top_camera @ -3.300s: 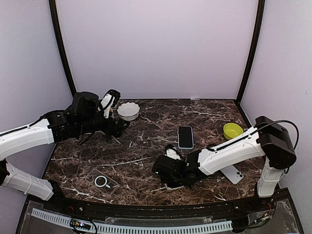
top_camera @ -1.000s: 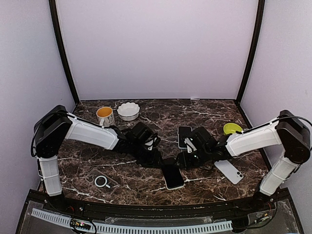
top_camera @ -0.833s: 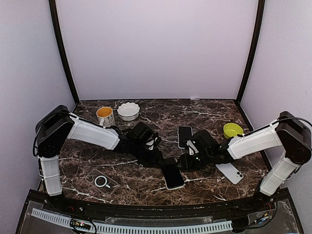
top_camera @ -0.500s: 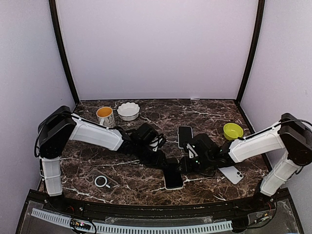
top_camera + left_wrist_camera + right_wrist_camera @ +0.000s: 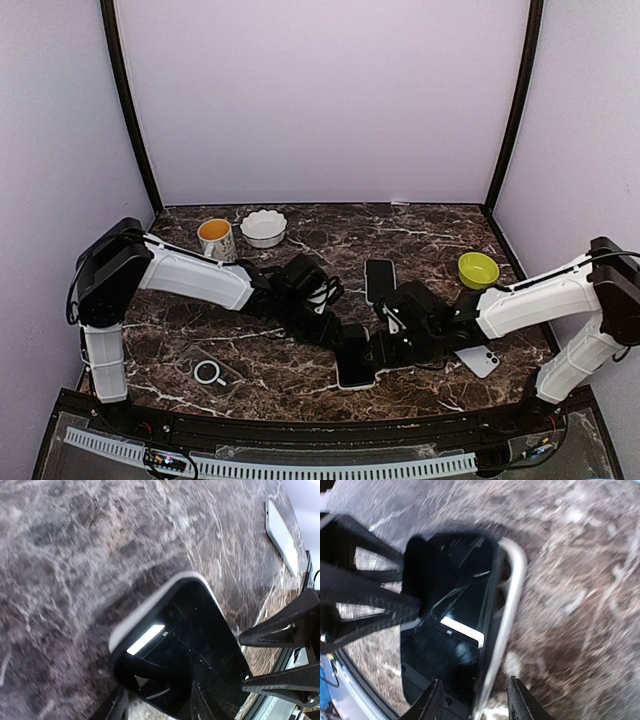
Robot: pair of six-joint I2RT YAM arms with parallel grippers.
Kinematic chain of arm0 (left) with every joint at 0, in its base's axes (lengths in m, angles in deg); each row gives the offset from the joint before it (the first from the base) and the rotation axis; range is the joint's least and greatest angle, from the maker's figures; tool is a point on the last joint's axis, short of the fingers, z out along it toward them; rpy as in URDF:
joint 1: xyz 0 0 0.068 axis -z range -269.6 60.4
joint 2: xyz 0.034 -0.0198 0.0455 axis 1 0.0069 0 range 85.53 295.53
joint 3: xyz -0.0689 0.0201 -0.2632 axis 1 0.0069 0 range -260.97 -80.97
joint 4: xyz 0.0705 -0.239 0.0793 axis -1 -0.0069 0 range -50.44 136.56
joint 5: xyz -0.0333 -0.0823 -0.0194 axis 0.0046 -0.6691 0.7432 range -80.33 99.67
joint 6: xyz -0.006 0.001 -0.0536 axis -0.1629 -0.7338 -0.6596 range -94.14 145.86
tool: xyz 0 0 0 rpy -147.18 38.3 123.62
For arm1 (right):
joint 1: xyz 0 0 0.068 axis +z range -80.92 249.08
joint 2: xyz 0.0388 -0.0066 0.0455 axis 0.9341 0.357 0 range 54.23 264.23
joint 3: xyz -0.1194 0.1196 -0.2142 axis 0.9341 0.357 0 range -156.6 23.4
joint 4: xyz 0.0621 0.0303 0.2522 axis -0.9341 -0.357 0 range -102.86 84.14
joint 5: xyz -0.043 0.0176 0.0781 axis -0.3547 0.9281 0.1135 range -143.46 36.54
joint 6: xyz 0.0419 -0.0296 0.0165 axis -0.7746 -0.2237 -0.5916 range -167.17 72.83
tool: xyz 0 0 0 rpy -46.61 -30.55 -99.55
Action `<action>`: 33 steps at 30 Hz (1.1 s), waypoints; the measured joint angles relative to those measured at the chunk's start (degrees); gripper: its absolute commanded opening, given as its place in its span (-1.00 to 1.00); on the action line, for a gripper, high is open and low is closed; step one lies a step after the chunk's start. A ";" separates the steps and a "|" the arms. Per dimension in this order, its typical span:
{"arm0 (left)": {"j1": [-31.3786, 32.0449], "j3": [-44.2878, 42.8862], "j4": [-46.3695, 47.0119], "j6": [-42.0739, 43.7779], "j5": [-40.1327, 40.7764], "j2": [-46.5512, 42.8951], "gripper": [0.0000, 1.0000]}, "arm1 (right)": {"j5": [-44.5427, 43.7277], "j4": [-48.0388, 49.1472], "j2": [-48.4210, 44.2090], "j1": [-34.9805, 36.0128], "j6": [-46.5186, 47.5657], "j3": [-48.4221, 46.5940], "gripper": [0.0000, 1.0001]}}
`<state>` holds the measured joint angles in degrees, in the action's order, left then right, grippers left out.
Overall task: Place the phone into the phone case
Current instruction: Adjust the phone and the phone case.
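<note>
From above, the phone (image 5: 355, 358) lies flat, dark screen up, on the marble table (image 5: 440, 230) near the front edge. Its long axis runs front to back. The left gripper (image 5: 335, 335) and right gripper (image 5: 383, 347) meet over its far end. A clear case (image 5: 208, 372) lies well apart to the left.

Left wrist: the phone (image 5: 185, 640) runs away diagonally, with a pale rim (image 5: 140, 607) along one edge. The left gripper (image 5: 160, 706) has its fingers partly apart over the phone's back end. I cannot tell if they pinch it.

Right wrist: the phone (image 5: 452, 610) points away, with the rim (image 5: 512, 595) beside it. The right gripper (image 5: 475, 700) is likewise partly spread, and its grip is unclear.
</note>
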<state>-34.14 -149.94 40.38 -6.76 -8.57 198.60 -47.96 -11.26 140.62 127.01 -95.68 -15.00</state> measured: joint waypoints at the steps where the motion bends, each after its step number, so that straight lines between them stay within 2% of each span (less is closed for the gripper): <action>1: 0.42 0.04 -0.59 0.20 0.28 -0.26 -0.13 | 0.13 0.02 -0.17 0.70 -0.52 0.20 -0.27; 7: 3.76 1.62 -1.84 0.24 -0.70 -1.62 -0.12 | 1.42 1.14 -0.61 3.10 -4.57 2.29 -0.53; 10: 4.92 3.56 -1.55 -0.79 -2.01 -2.86 -0.12 | 1.09 1.49 -0.85 3.61 -6.14 2.34 -0.73; 15: 5.53 5.68 -0.39 -2.40 -3.63 -4.04 -0.12 | -0.20 2.45 -1.07 4.81 -8.39 2.54 -0.79; 20: 5.68 6.51 0.76 -3.26 -5.11 -4.26 -0.10 | -2.34 3.72 -1.18 6.08 -10.67 3.41 -0.95; 27: 5.77 6.62 0.85 -3.56 -6.78 -4.26 -0.07 | -4.35 4.39 -0.76 7.61 -12.02 3.39 -0.96; 33: 6.78 6.16 -0.24 -2.10 -7.34 -4.24 0.07 | -5.64 -0.61 -0.85 9.20 -10.80 1.53 -0.66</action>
<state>-27.36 -143.77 40.14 -8.86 -15.91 194.36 -53.60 -11.88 139.77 136.22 -106.48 -13.47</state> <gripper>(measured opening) 0.491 0.112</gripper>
